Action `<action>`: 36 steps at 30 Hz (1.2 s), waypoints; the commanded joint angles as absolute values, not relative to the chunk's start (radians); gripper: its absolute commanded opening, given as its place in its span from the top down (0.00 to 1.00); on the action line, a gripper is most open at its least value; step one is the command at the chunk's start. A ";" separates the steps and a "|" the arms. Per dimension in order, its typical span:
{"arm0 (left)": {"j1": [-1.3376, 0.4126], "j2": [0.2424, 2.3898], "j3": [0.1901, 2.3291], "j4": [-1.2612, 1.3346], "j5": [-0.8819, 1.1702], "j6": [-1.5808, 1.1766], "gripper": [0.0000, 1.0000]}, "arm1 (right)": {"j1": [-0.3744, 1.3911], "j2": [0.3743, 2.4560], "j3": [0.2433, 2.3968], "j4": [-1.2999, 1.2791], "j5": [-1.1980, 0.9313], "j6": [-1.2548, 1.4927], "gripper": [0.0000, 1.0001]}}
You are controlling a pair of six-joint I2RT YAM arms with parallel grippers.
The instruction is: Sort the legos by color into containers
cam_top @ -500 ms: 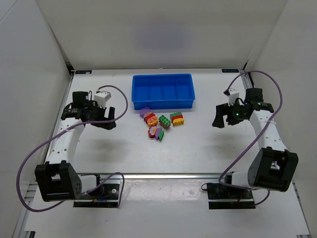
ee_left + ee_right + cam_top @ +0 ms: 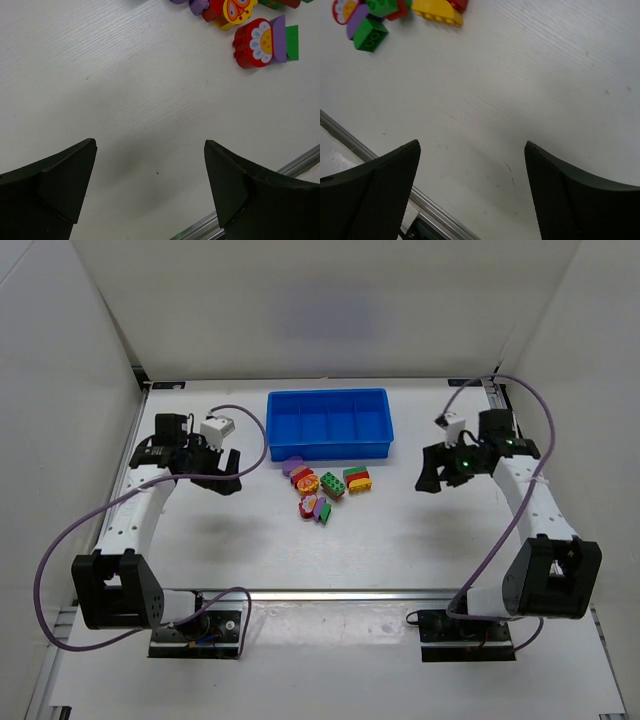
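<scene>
The legos (image 2: 325,488) lie in a loose cluster on the white table just in front of the blue tray (image 2: 330,448), whose four compartments look empty. My left gripper (image 2: 222,472) is open and empty, hovering left of the cluster. In the left wrist view (image 2: 150,144) a red flower block (image 2: 255,42), a purple piece (image 2: 278,32) and a green piece (image 2: 292,42) show at the top right. My right gripper (image 2: 432,472) is open and empty, right of the cluster. The right wrist view (image 2: 472,145) shows a green block (image 2: 370,35) and a yellow block (image 2: 437,12) at the top left.
White walls enclose the table on the left, back and right. A metal rail (image 2: 330,592) runs along the table's near edge, and it also shows in the right wrist view (image 2: 350,137). Purple cables loop off both arms.
Both arms have moved inward toward the lego cluster: the left gripper to the right, the right gripper to the left. Both stay open. The legos have not moved.
</scene>
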State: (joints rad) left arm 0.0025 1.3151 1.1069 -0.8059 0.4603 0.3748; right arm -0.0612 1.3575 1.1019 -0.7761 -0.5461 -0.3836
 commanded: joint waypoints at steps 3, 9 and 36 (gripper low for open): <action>0.002 1.312 1.120 -0.795 0.371 0.281 0.01 | 0.173 1.434 1.282 -0.741 -0.537 -0.252 0.17; 0.002 1.282 1.085 -0.793 0.322 0.247 0.01 | 0.322 1.612 1.449 -0.701 -0.468 -0.181 0.26; 0.014 1.287 1.003 -0.758 0.164 0.267 0.00 | 0.690 1.930 1.637 -0.683 -0.067 -0.094 0.10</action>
